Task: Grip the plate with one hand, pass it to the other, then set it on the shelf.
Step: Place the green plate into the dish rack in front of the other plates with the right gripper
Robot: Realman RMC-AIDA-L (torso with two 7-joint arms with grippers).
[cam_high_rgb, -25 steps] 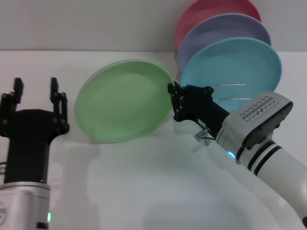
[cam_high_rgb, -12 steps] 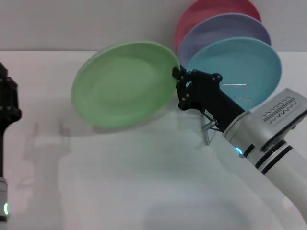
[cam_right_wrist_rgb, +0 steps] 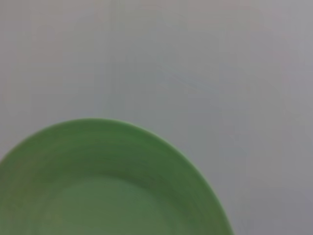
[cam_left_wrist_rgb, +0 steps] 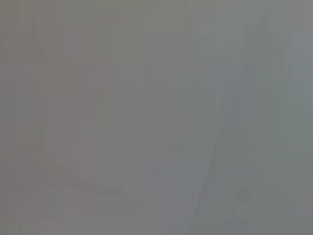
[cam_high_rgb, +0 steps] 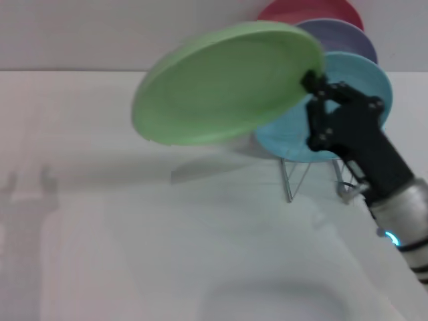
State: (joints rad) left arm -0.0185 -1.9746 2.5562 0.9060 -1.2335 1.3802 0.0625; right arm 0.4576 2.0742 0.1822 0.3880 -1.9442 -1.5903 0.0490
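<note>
The light green plate (cam_high_rgb: 227, 83) hangs in the air, tilted, above the table's middle. My right gripper (cam_high_rgb: 313, 79) is shut on its right rim, the black wrist reaching up from the lower right. The same plate (cam_right_wrist_rgb: 105, 188) fills the lower part of the right wrist view. Behind the gripper stands the wire shelf (cam_high_rgb: 297, 175), its thin legs showing under the plates it holds. My left gripper is out of view; the left wrist view shows only a plain grey surface.
Three plates stand upright in the shelf at the back right: turquoise (cam_high_rgb: 361, 83) in front, lavender (cam_high_rgb: 344, 37) behind it, red (cam_high_rgb: 294, 11) at the back. The white table (cam_high_rgb: 167, 254) spreads before them.
My right gripper lifted the green plate up and to the right, toward the shelf, and tilted it more upright. The left arm drew back and left the head view.
</note>
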